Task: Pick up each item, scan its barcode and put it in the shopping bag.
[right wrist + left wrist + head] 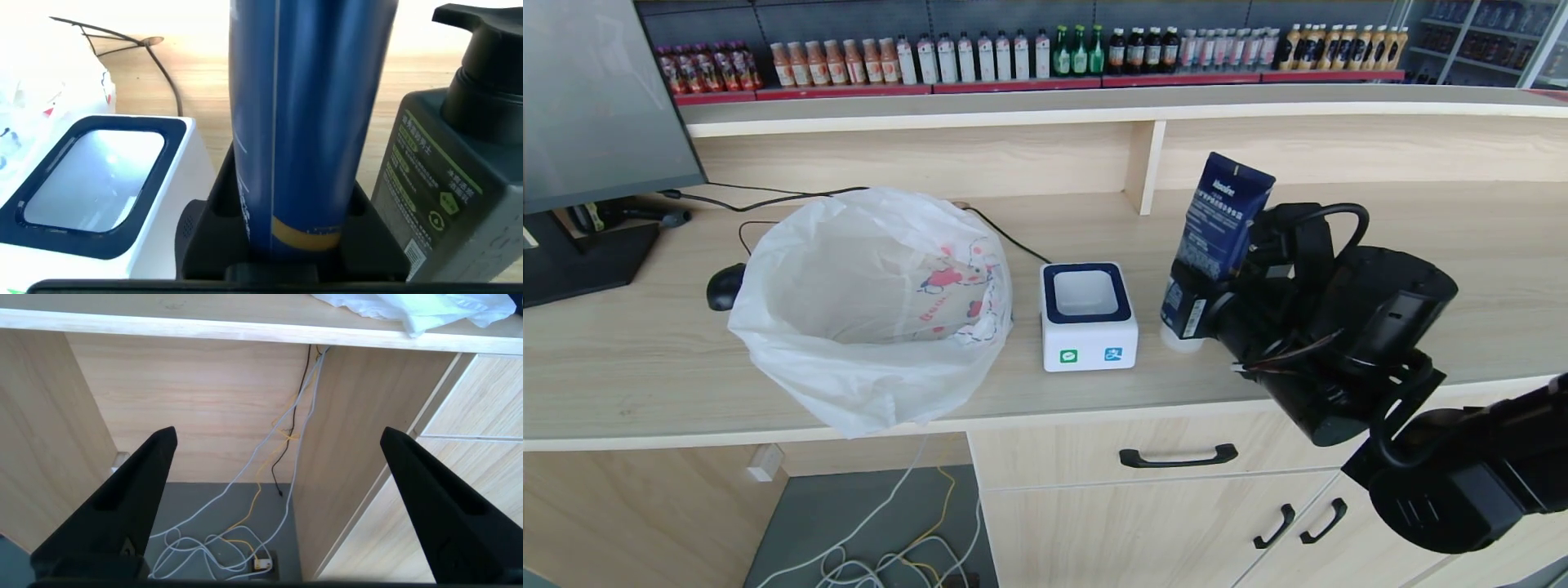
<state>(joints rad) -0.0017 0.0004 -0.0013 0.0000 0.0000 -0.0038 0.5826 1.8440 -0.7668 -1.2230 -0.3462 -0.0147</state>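
Left gripper (274, 506) sits under the table (163, 318) edge, jaws spread wide, holding nothing. The shopping bag (874, 302) sags open, and its limp rim could snag a drop. Right of the scanner (1088, 314), the right gripper (298, 233) has its jaws clenched low on the upright blue tube (1223, 220), which might tip or knock the pump bottle (458, 188) beside it

I see bright, even light from above. A soft shadow lies on the table (645, 359) under the shopping bag (866, 310); glare whitens the scanner (94, 184) window.
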